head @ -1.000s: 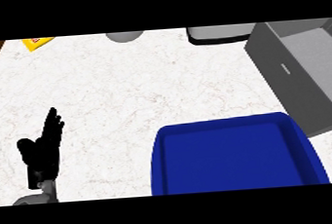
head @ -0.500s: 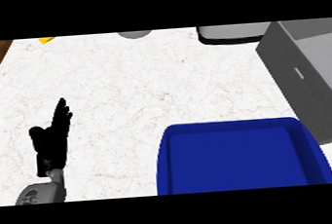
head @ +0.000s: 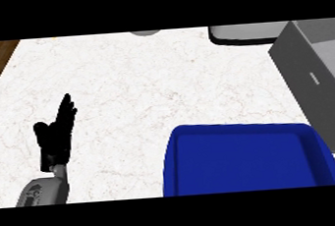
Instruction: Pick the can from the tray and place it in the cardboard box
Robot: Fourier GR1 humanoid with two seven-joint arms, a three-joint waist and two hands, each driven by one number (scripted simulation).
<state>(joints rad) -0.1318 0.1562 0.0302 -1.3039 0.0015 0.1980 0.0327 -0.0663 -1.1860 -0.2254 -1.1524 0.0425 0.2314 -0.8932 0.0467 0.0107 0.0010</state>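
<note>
Head view is turning left: blue tray [head: 250, 156] is shifting right; left robot hand [head: 54, 135] is resting, fingers straight; can unseen.

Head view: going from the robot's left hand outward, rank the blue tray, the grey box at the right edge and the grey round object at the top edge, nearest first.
From the left hand, open at lower left:
1. Blue rectangular tray, lower right, nearest.
2. Small grey round object, top edge, cut off by the frame.
3. Large grey box, far right, farthest.
</note>
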